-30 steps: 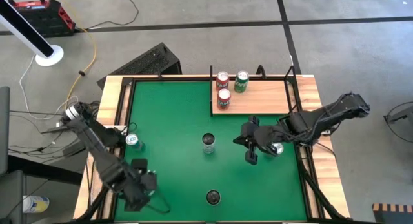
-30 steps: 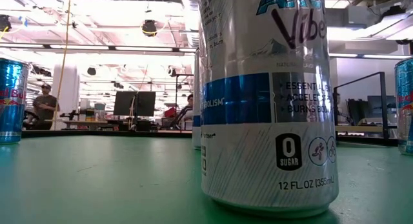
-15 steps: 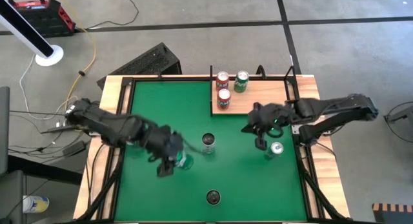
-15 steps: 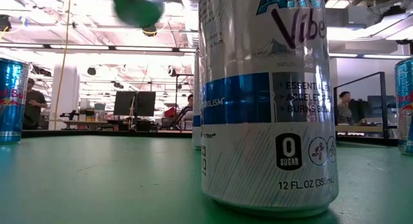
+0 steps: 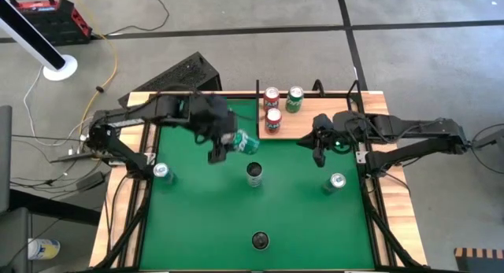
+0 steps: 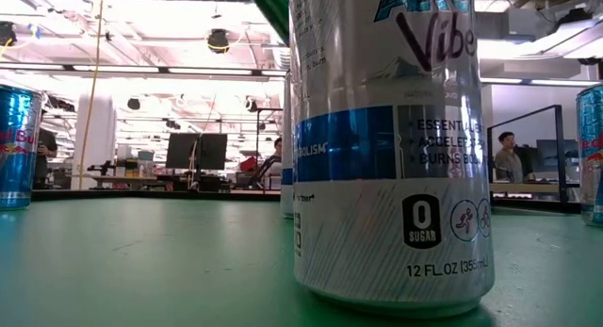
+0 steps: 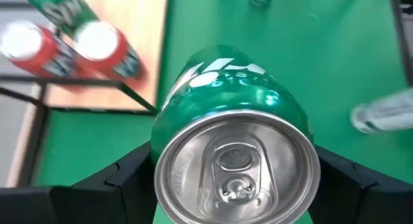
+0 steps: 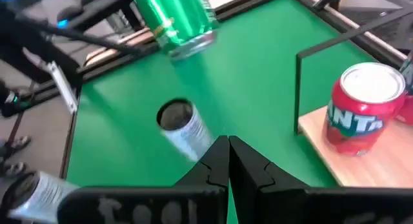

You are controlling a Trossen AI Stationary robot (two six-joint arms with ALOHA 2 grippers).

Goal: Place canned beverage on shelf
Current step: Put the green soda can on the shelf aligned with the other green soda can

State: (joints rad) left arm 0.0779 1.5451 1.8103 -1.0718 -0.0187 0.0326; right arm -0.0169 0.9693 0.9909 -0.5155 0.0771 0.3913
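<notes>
The left end effector [image 5: 224,142] was clamped on a green can [image 5: 244,142], holding it tilted above the worktop [image 5: 197,218], near the shelf's [image 5: 315,119] left edge. The shelf sat at the worktop's far right corner and carried two red cans [image 5: 272,120] and another green one [image 5: 294,99]. The right end effector [image 5: 319,153] hovered at the shelf's front edge, fingers [image 8: 219,162] apparently pressed together and holding nothing.

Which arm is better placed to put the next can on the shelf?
Left. The left gripper is shut on a green can, carried tilted above the green felt just beside the shelf. The right gripper hangs shut and empty at the shelf's front edge.
</notes>
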